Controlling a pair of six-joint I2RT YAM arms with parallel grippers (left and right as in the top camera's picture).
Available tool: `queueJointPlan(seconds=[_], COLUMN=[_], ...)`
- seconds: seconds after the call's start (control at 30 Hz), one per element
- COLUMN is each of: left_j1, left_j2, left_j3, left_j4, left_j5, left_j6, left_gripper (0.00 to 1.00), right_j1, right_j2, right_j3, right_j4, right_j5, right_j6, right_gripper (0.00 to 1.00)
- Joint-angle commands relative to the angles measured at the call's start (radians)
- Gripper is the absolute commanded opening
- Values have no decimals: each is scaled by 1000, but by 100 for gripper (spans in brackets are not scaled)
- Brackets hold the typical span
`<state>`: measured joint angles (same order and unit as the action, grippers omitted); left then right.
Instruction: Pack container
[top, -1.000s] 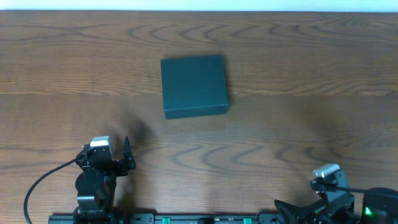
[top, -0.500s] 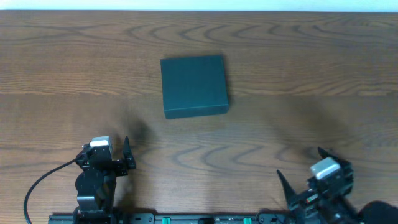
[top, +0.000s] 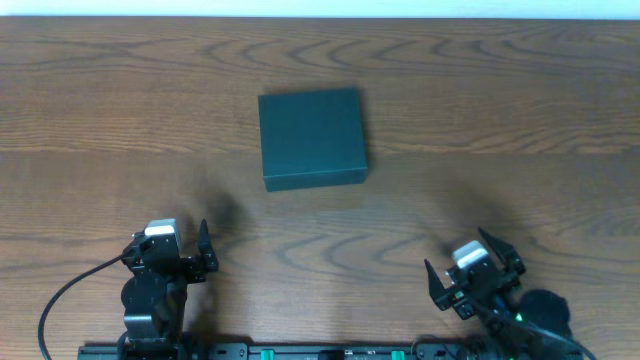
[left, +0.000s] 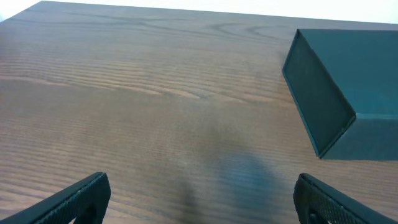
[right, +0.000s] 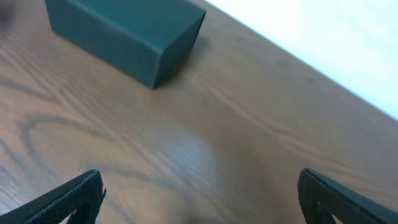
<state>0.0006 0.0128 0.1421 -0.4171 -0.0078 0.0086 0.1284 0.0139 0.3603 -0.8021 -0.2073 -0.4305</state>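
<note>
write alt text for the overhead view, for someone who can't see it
A closed dark green box sits near the middle of a wooden table. At the near edge, the left gripper and right gripper face it, jaws open and empty, both well apart from the box.

Both arms are tucked in close to their bases on my end. The left arm (top: 152, 292) is folded up compact, wrist aimed pretty much straight ahead, and the left gripper (left: 200, 202) has its jaws spread wide with nothing in them. The right arm (top: 522, 318) sits low too, wrist angled a bit toward the left. The right gripper (right: 200, 194) is also spread wide and empty.
</note>
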Motion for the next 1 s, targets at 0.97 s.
queueJointPlan(seconds=[0.97], left_j1=[-1], left_j2=[-7], left_j3=[-21], left_j4=[-1], left_j5=[-18], left_j6=[18], left_gripper=[95], right_j1=[-8], right_j2=[-8], right_j3=[-195], right_j4=[81], right_j5=[17], right_j6=[277], right_gripper=[99])
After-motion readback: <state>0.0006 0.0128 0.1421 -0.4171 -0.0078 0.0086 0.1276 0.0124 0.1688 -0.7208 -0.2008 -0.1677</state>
